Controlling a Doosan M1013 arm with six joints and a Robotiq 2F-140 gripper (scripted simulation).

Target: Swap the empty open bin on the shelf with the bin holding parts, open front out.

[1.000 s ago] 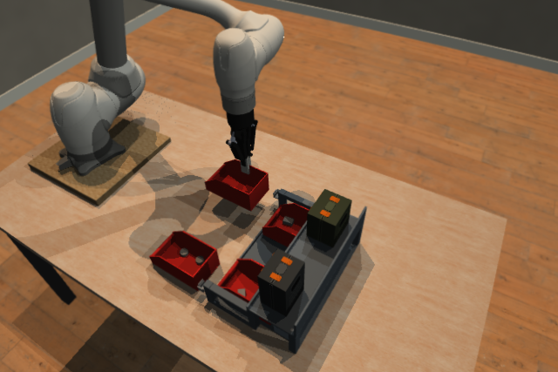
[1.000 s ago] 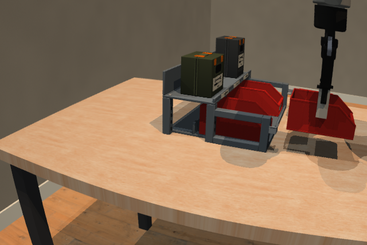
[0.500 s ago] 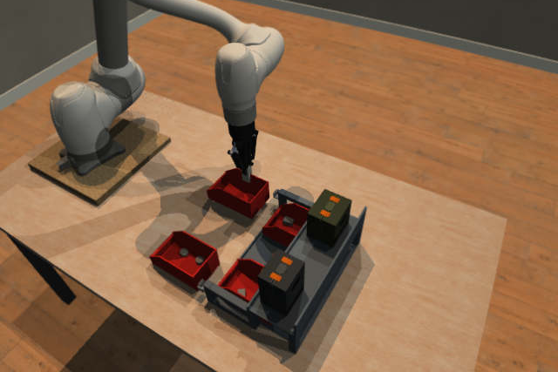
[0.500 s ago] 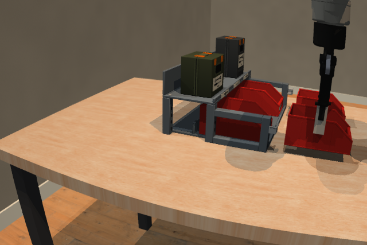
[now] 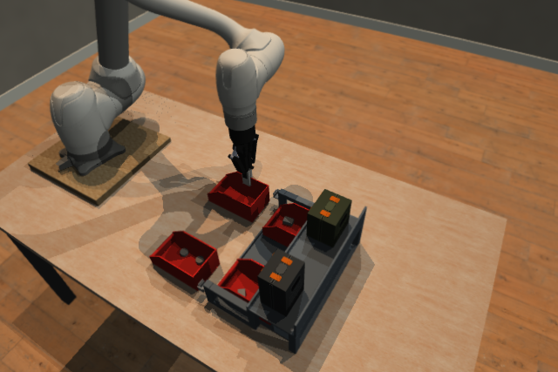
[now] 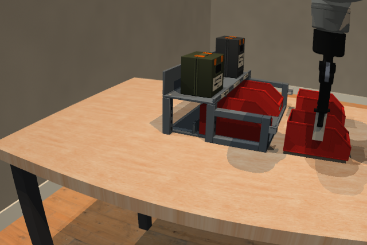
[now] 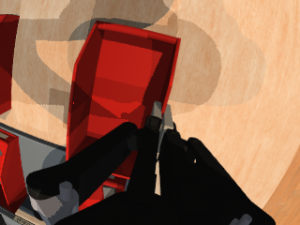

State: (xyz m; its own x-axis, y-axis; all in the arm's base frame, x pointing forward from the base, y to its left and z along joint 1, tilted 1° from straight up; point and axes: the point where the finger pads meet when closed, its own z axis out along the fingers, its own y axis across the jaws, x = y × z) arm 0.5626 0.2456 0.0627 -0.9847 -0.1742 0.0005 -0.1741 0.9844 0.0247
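Note:
The empty red bin point(image 5: 234, 211) point(image 6: 299, 141) point(image 7: 127, 61) is upright in front of the shelf, at or very slightly above the table top; contact is hard to tell. Its low open front points away from the shelf. My gripper point(image 5: 247, 178) point(image 6: 319, 133) point(image 7: 159, 113) points down and is shut on this bin's side wall. The bin with the parts point(image 5: 178, 260) point(image 6: 305, 100) point(image 7: 7, 61) stands upright on the table, with two grey parts inside. The grey shelf point(image 5: 310, 260) point(image 6: 237, 143) has a gap between two bins in its lower level.
Two red bins holding grey parts, one point(image 5: 282, 230) near the empty bin and one point(image 5: 232, 280) farther along, flank the gap. An olive box point(image 5: 328, 221) point(image 6: 195, 76) and a dark grey box point(image 5: 280, 284) point(image 6: 234, 58) stand on the upper board. The shelf's end frames project forward.

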